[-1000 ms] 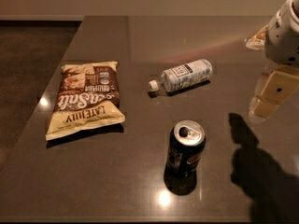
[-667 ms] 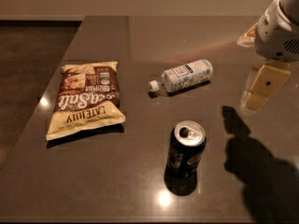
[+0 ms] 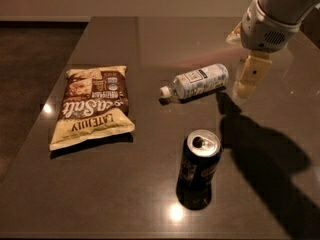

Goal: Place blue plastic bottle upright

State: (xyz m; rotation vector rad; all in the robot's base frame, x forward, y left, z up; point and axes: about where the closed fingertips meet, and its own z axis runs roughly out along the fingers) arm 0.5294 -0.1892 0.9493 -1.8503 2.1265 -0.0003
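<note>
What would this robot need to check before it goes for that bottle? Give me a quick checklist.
1. Is the bottle in plain view, nothing covering it: ok.
2. Is the bottle upright: not ok; it lies on its side, cap pointing left.
3. Is the end effector near the bottle: ok; it hangs just right of the bottle's base.
4. Is the can apart from the bottle: ok; it stands nearer the camera.
5. Is the chip bag out of the way: ok; it lies far left.
6. Is the end effector ready to grasp: ok; it is fully open.
</note>
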